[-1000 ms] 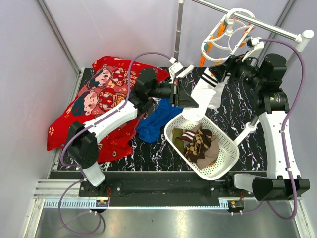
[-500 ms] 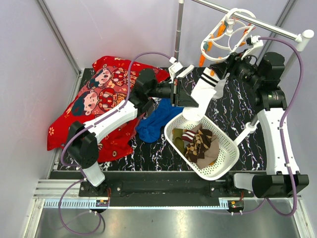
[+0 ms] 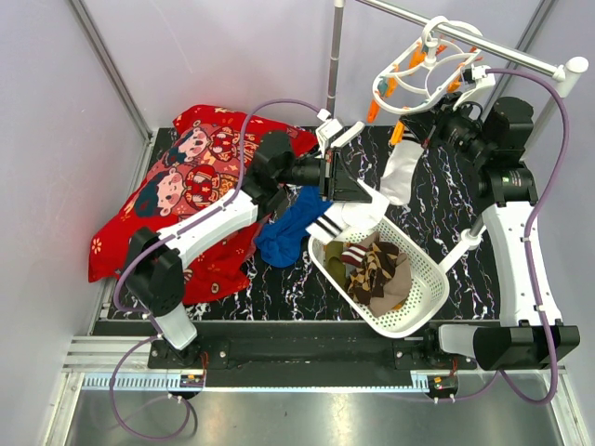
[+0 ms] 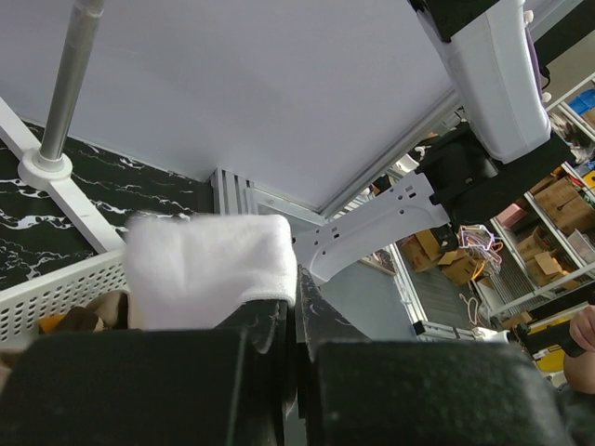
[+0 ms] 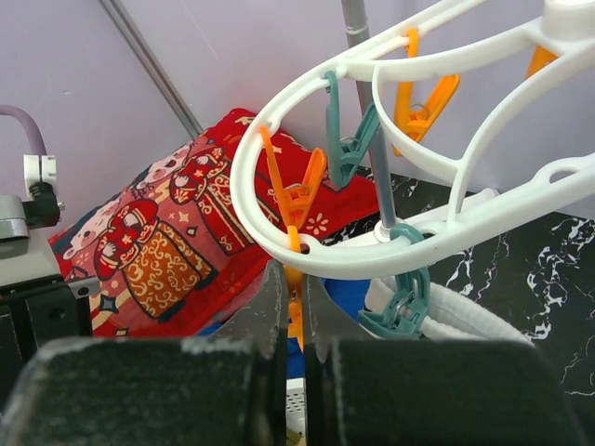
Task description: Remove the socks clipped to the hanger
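Note:
The white ring hanger [image 3: 423,74] hangs from the rail at the upper right. My right gripper [image 3: 414,125] is shut on an orange peg [image 5: 296,321] under the hanger's ring [image 5: 372,255]. Beside it a teal peg [image 5: 404,302] still clips a white sock [image 3: 402,177], which hangs down. My left gripper [image 3: 363,193] is shut on another white sock with dark bands [image 3: 346,218], which droops over the basket's far rim. In the left wrist view that sock [image 4: 209,269] bulges from the shut gripper [image 4: 296,307].
A white perforated basket [image 3: 423,297] at centre right holds several socks, brown checked and olive among them. A blue cloth [image 3: 288,228] lies left of it and a red patterned cloth [image 3: 186,186] further left. A steel pole [image 3: 335,56] and rail [image 3: 483,42] stand at the back.
The right gripper has shut on the orange peg. The banded white sock came free of the hanger and its upper end dropped onto the basket rim, still held by the left gripper.

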### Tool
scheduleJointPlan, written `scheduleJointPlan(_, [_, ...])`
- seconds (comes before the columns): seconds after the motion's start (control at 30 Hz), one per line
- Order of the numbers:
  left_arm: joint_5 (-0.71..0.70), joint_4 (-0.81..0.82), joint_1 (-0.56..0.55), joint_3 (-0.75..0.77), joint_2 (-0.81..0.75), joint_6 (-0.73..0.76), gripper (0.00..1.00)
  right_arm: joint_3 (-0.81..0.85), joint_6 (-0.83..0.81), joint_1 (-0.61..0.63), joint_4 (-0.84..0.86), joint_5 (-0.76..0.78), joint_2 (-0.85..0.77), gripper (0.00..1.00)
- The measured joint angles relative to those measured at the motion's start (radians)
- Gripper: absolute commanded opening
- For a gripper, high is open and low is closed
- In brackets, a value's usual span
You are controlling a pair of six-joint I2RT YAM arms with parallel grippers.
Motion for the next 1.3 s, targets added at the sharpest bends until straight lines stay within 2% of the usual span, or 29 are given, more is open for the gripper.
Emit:
scheduleJointPlan(0.2, [-0.005, -0.012, 0.000, -0.036, -0.018, 0.010, 0.02, 0.000, 0.010, 0.000, 0.000, 0.004, 0.000, 0.01])
scheduleJointPlan(0.3, [-0.046, -0.053, -0.001, -0.113, -0.068, 0.048, 0.03, 0.000, 0.026, 0.001, 0.000, 0.006, -0.001, 0.01])
scheduleJointPlan(0.43, [-0.172, -0.127, -0.027, -0.245, -0.156, 0.122, 0.03, 0.000, 0.051, 0.001, 0.001, 0.006, -0.007, 0.01])
scheduleJointPlan(0.53, [-0.310, -0.167, -0.090, -0.303, -0.180, 0.173, 0.03, 0.002, 0.071, 0.001, 0.000, 0.006, -0.016, 0.00])
scheduleJointPlan(0.73, [-0.538, -0.195, -0.233, -0.352, -0.128, 0.225, 0.53, 0.008, 0.101, 0.001, 0.004, 0.006, -0.026, 0.00])
scheduleJointPlan(0.8, [-0.580, -0.151, -0.253, -0.391, -0.088, 0.215, 0.66, 0.008, 0.113, 0.001, 0.006, 0.006, -0.026, 0.00])
scheduleJointPlan(0.9, [-0.626, -0.128, -0.252, -0.451, -0.029, 0.196, 0.70, 0.008, 0.135, 0.001, 0.006, 0.006, -0.027, 0.00])
scheduleJointPlan(1.0, [-0.670, -0.162, -0.246, -0.452, -0.011, 0.208, 0.67, 0.008, 0.157, 0.001, 0.007, 0.007, -0.031, 0.00])
scheduleJointPlan(1.13, [-0.715, -0.204, -0.243, -0.354, -0.012, 0.258, 0.64, 0.008, 0.181, 0.001, 0.007, 0.007, -0.041, 0.00])
scheduleJointPlan(1.3, [-0.731, -0.180, -0.243, -0.269, -0.032, 0.294, 0.68, 0.015, 0.199, 0.001, 0.007, 0.007, -0.044, 0.00])
